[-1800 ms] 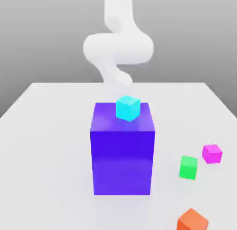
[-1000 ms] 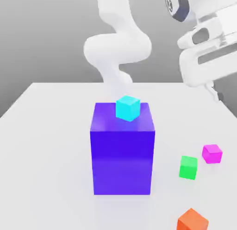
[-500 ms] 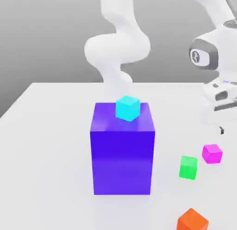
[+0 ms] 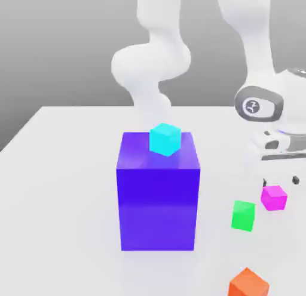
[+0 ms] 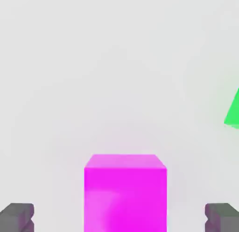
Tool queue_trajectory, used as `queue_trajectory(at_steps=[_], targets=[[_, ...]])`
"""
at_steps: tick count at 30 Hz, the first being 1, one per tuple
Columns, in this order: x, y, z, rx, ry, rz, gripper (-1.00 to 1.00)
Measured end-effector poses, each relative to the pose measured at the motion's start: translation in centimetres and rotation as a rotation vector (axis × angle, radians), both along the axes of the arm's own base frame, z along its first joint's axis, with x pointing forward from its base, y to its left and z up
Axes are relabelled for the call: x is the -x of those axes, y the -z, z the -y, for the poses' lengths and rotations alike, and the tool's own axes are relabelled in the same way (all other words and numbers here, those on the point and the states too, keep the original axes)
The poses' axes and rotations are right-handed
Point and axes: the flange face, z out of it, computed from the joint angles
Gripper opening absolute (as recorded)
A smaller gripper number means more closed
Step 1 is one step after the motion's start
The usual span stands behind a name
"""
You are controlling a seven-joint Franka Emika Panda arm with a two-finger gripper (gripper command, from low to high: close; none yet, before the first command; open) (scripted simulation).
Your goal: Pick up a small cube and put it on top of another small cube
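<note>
The small magenta cube (image 4: 274, 197) rests on the white table at the exterior view's right. Just to its front-left lies the small green cube (image 4: 243, 215), a little apart from it. My gripper (image 4: 280, 181) hangs directly over the magenta cube, open, with one dark fingertip on each side just above its top. In the hand view the magenta cube (image 5: 125, 189) sits centred between the two grey fingertips (image 5: 16, 217), which stand well clear of its sides. An edge of the green cube (image 5: 233, 112) shows there too. Nothing is held.
A big blue-violet block (image 4: 158, 199) stands mid-table with a cyan cube (image 4: 164, 139) on its top. An orange cube (image 4: 248, 284) lies at the front edge, near the green one. The white arm rises behind the block.
The hand has swung in from the upper right and come down over the magenta cube, its fingers staying open. No cube has moved.
</note>
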Motion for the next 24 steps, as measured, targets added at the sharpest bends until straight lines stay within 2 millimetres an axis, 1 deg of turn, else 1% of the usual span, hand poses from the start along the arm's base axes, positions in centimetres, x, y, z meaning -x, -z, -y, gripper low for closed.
queue_trajectory(at_steps=[5, 6, 12, 13, 19, 24], targets=[[0.3, 3.2, 0.3, 0.004, 0.003, -0.009, 0.00], [0.4, 3.6, 0.3, 0.005, 0.004, -0.011, -1.00], [0.4, 3.8, 0.3, 0.003, 0.005, -0.011, -1.00], [0.3, 3.5, 0.3, 0.003, 0.004, -0.010, -1.00], [0.0, 0.1, 0.0, -0.001, 0.000, 0.001, -1.00], [0.3, -2.4, 0.2, 0.002, 0.003, -0.007, -1.00]])
